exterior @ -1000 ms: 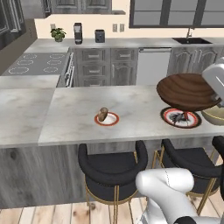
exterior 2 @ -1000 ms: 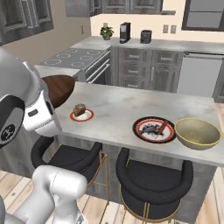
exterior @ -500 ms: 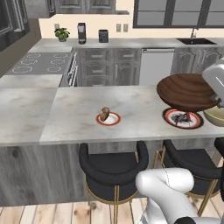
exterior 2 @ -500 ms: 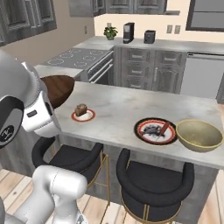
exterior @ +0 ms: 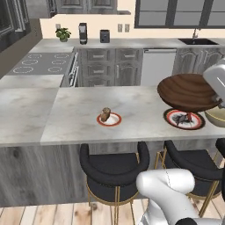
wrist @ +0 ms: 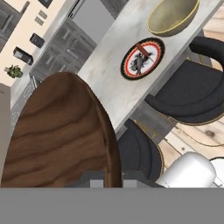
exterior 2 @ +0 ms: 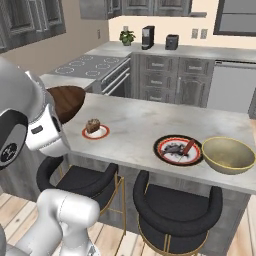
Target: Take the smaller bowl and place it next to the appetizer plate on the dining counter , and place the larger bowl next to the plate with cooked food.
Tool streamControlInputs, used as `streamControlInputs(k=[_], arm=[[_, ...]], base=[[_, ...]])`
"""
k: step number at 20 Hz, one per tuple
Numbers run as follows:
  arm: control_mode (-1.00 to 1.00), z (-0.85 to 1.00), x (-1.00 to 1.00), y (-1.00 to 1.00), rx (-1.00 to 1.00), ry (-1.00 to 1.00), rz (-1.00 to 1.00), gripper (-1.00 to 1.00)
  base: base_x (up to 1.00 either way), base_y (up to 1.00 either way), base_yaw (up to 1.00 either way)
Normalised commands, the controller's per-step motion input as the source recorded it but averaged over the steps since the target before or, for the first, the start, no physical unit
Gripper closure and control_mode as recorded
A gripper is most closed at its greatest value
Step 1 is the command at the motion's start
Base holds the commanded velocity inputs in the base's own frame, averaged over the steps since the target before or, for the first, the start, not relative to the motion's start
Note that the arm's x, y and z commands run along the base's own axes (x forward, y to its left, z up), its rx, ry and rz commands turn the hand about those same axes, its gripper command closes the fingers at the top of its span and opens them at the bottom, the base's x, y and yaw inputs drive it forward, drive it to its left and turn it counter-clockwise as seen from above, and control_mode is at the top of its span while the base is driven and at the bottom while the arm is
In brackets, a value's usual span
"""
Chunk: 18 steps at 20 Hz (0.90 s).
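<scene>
Smaller bowl [exterior: 190, 92] is carried up in the air above the near edge of the dining counter [exterior: 88, 118]; can't tell how the gripper fingers sit, bowl hides them. Appetizer plate [exterior: 109, 119] sits mid-counter w/ bare marble all round. Plate with cooked food [exterior 2: 178, 149] is to the right, larger bowl [exterior 2: 228, 154] just beside it. 2 stools [exterior 2: 172, 210] underneath.
</scene>
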Motion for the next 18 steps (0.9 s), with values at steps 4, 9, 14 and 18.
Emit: streamControlInputs(k=[4,9,14,18], arm=[[-1.00,-0.21,0.43,0.05,-0.01,-0.03,-0.05,1.00],[-1.00,-0.38,0.59,-0.05,0.00,0.00,-0.12,1.00],[-1.00,-0.49,0.51,-0.02,0.00,-0.01,-0.07,1.00],[-1.00,-0.47,0.43,-0.01,0.11,-0.03,-0.01,1.00]], base=[[0.00,0.00,0.00],[0.00,0.00,0.00],[0.00,0.00,0.00],[0.00,0.00,0.00]])
